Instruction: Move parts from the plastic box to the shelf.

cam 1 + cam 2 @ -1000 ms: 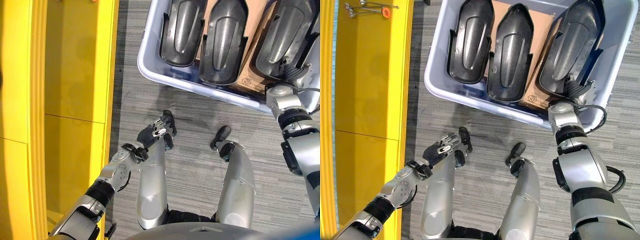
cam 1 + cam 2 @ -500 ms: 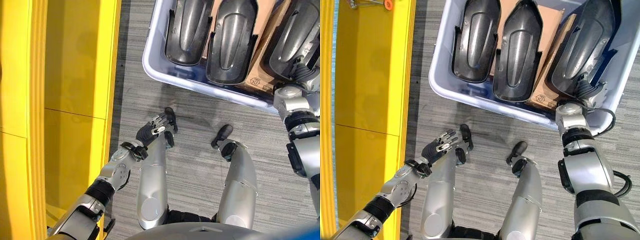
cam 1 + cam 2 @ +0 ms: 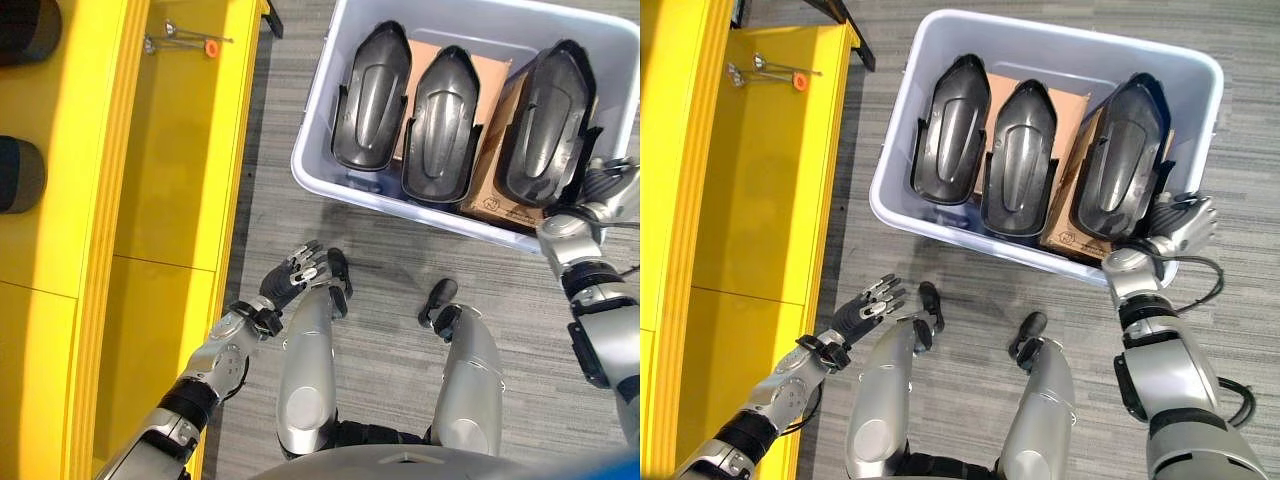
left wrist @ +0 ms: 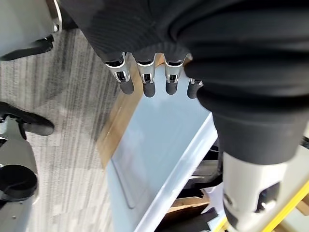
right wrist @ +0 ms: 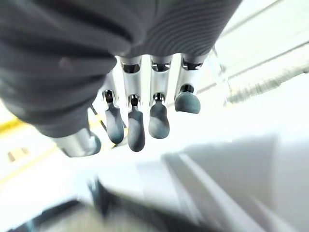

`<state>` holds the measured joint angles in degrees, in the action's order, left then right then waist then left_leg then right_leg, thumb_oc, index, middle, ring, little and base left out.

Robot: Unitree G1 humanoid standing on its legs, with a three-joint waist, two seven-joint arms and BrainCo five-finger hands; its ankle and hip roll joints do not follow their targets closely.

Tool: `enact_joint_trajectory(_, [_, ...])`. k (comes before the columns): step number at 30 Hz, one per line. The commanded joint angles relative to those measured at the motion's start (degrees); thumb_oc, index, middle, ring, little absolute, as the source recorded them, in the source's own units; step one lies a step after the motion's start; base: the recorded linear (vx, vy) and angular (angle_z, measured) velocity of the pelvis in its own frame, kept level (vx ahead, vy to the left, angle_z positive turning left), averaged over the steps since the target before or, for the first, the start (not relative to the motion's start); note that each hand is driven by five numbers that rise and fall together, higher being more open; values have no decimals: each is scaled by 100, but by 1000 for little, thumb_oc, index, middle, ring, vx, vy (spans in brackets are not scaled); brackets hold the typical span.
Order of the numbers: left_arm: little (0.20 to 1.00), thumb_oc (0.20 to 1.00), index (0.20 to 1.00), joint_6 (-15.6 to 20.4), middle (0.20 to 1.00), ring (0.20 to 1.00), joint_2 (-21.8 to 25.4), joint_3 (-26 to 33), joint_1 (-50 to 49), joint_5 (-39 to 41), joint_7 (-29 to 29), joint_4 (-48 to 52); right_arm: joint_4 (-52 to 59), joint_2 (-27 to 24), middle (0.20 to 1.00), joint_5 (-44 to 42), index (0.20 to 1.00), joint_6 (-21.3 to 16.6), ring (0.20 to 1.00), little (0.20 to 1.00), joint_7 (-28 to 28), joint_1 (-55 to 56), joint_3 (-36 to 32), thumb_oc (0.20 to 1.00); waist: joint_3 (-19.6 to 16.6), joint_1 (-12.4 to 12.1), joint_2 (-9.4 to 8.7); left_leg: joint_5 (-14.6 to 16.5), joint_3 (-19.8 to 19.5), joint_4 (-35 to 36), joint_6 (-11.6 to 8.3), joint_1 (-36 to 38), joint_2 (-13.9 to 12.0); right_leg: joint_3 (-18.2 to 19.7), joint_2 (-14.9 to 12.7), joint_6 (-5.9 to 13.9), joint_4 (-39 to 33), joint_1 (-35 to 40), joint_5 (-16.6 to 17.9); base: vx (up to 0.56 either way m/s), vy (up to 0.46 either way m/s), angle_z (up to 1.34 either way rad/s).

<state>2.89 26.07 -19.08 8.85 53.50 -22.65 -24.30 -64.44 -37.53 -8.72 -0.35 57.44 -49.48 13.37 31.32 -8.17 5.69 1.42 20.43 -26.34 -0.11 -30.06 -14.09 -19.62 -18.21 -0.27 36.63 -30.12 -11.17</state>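
Pale plastic box [image 3: 902, 150] on grey striped carpet [image 3: 970, 290], just right of a yellow shelf [image 3: 760, 190]. Three dark moulded parts in the box, side by side, leaning on brown cardboard [image 3: 1065, 115]: left part [image 3: 950, 135], middle part [image 3: 1018, 160], right part [image 3: 1118, 160]. All three in the box, none in either hand.

Right hand [image 3: 1183, 225] at the box's near right corner, just beside the right part's lower end, palm toward it. Fingers relaxed and slightly bent, not wrapped round anything; same read in right wrist view, fingers [image 5: 130, 123] hanging in a loose row with small gaps, nothing between them and the thumb. Contact with the part or box rim: cannot tell.

Left hand [image 3: 868, 305] low over the carpet between shelf and box, well apart from the box. Fingers straight and fanned out, empty. Left wrist view: fingers [image 4: 147, 79] straight in a row, box wall beyond them.

On the shelf's far end, a few thin metal rods with an orange cap [image 3: 798, 78]. In left eye view, two dark rounded items [image 3: 20, 170] at the shelf's far left edge, cut off by the frame.
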Motion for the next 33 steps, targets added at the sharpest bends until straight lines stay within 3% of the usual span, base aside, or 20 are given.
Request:
enact_joint_trajectory(1, [1000, 1000, 1000, 1, 1000, 1000, -18, -171, -267, 65, -270, 42, -83, -315, 200, 204, 200, -9, 200, 200, 141, 38, -177, 200, -153, -41, 79, -28, -248, 409, -626, 433, -621, -21, -440, 666, 56, -97, 244, 64, 12, -2])
enact_joint_trajectory(7, [1000, 1000, 1000, 8, 1000, 1000, 52, -202, -375, -40, -383, -12, -97, -486, 200, 190, 200, 191, 200, 200, 69, -72, -221, 200, -178, -84, 26, -169, -193, 720, -632, 978, -593, -127, -429, 671, -78, 450, 219, 79, 29, -1])
enact_joint_trajectory(8, [1000, 1000, 1000, 14, 1000, 1000, 54, -212, -386, -40, -388, -29, -104, -486, 200, 186, 200, 203, 200, 200, 48, -61, -221, 200, -191, -78, 5, -48, -241, 674, -701, 1050, -565, -84, -457, 758, -24, 521, 103, 154, 40, 1])
enact_joint_trajectory(10, [1000, 1000, 1000, 4, 1000, 1000, 82, -211, -408, 16, -404, -69, -107, -496, 200, 254, 200, 250, 200, 200, -104, -51, -223, 200, -248, -101, -1, -187, -195, 762, -628, 1100, -574, -165, -430, 671, -109, 600, 206, 61, 31, 1])
enact_joint_trajectory(15, [1000, 1000, 1000, -48, 1000, 1000, 78, -226, -437, -92, -478, -144, -142, -410, 200, 250, 200, -5, 200, 200, -514, -45, -114, 200, -351, -149, -17, -215, -226, 814, -621, 1240, -544, -200, -399, 660, -197, 793, 225, 55, 30, 2])
enact_joint_trajectory(16, [1000, 1000, 1000, -53, 1000, 1000, 69, -261, -424, -80, -492, -174, -90, -370, 511, 335, 511, -184, 511, 511, -502, -28, -82, 511, -363, -147, -25, -215, -230, 824, -618, 1265, -532, -197, -392, 662, -223, 823, 236, 26, 18, 7])
enact_joint_trajectory(17, [1000, 1000, 1000, -53, 1000, 1000, 69, -268, -421, -75, -492, -180, -78, -363, 580, 347, 580, -213, 580, 580, -503, -26, -77, 580, -364, -145, -26, -215, -230, 825, -618, 1270, -531, -198, -391, 663, -228, 830, 238, 30, 25, 5])
enact_joint_trajectory(18, [1000, 1000, 1000, -46, 1000, 1000, 71, -294, -410, -47, -481, -215, 0, -328, 1000, 469, 1000, -408, 1000, 1000, -534, -26, -41, 1000, -369, -138, -30, -213, -230, 832, -615, 1296, -522, -202, -387, 669, -248, 858, 247, 0, 0, 0])
enact_joint_trajectory(24, [1000, 1000, 1000, -91, 1000, 1000, 8, -276, -380, -2, -419, -285, 651, -243, 1000, 886, 1000, -656, 1000, 1000, -912, -24, 269, 1000, -354, -95, -67, -204, -231, 808, -617, 1306, -523, -181, -397, 687, -299, 878, 281, 0, 0, 0])
enact_joint_trajectory(33, [1000, 1000, 1000, -84, 1000, 1000, -87, -232, -234, -140, -410, -407, 791, 15, 1000, 911, 1000, -408, 1000, 1000, -1678, -86, 760, 1000, -185, -103, -62, -71, -261, 499, -573, 1024, -535, -130, -479, 665, -55, 579, 224, 0, 0, 0])
